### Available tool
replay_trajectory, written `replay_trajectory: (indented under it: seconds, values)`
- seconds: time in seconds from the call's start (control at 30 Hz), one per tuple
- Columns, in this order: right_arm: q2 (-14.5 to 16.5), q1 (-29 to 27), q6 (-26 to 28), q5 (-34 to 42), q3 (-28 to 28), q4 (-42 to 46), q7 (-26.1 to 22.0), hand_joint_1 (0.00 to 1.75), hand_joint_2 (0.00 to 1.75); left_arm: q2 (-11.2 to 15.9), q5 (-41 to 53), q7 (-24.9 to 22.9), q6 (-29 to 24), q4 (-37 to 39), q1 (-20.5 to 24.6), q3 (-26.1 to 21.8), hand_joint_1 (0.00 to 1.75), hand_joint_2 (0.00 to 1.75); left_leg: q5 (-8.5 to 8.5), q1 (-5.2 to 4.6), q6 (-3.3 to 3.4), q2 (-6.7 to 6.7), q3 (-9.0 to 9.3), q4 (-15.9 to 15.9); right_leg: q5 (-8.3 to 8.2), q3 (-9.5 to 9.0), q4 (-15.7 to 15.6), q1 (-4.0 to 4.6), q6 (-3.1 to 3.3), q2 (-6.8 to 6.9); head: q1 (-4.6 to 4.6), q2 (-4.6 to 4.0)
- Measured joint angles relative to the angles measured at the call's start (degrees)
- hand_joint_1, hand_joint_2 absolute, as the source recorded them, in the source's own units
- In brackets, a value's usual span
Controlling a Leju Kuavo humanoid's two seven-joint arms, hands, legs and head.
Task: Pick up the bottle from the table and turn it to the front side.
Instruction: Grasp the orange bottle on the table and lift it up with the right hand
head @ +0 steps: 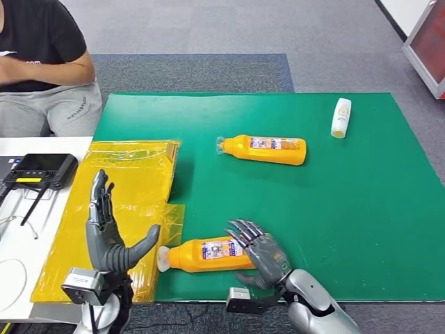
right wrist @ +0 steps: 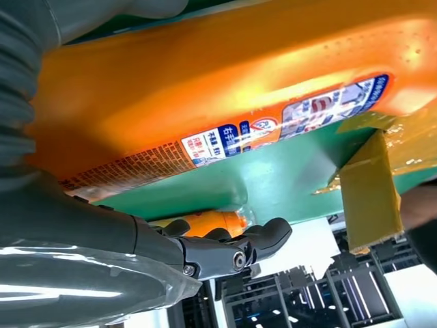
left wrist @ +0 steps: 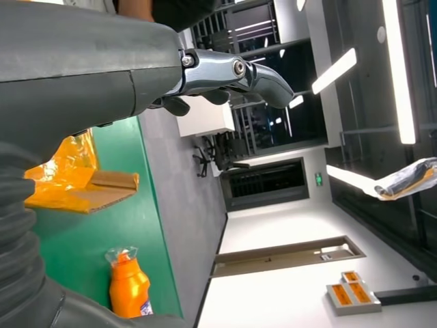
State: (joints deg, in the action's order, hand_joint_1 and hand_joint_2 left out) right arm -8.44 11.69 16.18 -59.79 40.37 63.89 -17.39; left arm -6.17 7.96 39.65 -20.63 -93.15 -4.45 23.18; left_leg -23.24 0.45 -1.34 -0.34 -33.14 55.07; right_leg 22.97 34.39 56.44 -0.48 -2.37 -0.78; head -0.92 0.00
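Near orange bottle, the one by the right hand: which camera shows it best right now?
The head view: the near orange bottle lies whole on the green mat, right hand at its base. The right wrist view gives a close label strip. The left wrist view shows an orange bottle's capped end; which, unclear.

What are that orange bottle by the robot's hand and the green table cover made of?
The near bottle looks like glossy plastic: highlights run along its side, with a printed label and clear film on the cap. The green cover seems a smooth mat, perhaps rubber; it shows a soft sheen.
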Motion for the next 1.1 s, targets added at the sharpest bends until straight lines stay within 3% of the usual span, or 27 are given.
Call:
replay_trajectory:
  seconds: [0.23,0.27,0.37,0.4,0.8,0.97,1.1]
  values:
    - [0.33,4.41,-5.28,-6.51,2.71,-2.66,8.26,0.0,1.75,0.01,-0.17,0.0,-0.4,0.0,0.07,0.08,0.0,1.75,0.01,0.0,-0.01,0.09,0.12,0.0,-0.08,-0.04,0.0,0.0,0.09,-0.08,0.0,0.0]
    - [0.33,5.26,-5.65,-7.94,3.29,-3.49,9.43,0.19,1.75,0.01,-0.17,0.0,-0.65,0.0,0.07,0.11,0.0,1.75,0.01,0.01,-0.01,0.09,0.15,0.0,-0.08,-0.07,0.0,0.01,0.09,-0.08,-0.01,0.0]
    - [0.38,8.12,-6.95,-12.2,5.44,-6.33,12.6,1.5,1.75,0.01,-0.16,0.0,-1.28,0.0,0.05,0.13,0.0,1.75,0.0,0.01,-0.03,0.12,0.32,0.0,-0.1,-0.2,-0.01,0.01,0.12,-0.14,0.0,0.0]
    - [0.41,9.09,-7.57,-13.26,6.17,-7.27,13.27,1.75,1.75,0.01,-0.15,0.0,-1.36,0.0,0.04,0.12,0.0,1.75,0.0,0.01,-0.04,0.13,0.39,0.0,-0.1,-0.26,-0.02,0.01,0.13,-0.15,0.0,0.0]
    - [2.02,15.97,-9.21,-15.87,11.24,-16.14,15.32,1.75,1.75,0.47,0.02,0.0,-2.21,-0.03,-0.51,0.03,0.0,1.75,0.03,0.0,0.04,0.12,1.07,-0.01,-0.06,-0.69,-0.09,0.02,0.19,-0.14,-0.01,0.0]
    - [2.39,13.83,-1.21,-12.83,10.54,-16.39,15.87,1.75,1.75,0.68,-0.05,0.0,-2.37,-0.44,-0.95,0.03,0.0,1.75,0.17,0.0,0.07,0.1,0.93,0.0,-0.25,-0.88,-0.09,0.01,0.03,-0.1,-0.01,0.0]
    - [3.21,9.59,6.14,-7.12,7.45,-14.38,12.7,1.75,1.75,0.73,-0.17,0.0,-2.3,-1.17,-1.28,-0.13,0.0,1.75,0.21,0.0,0.07,0.01,0.75,0.0,-0.22,-0.78,-0.08,0.01,0.02,-0.02,-0.01,0.0]
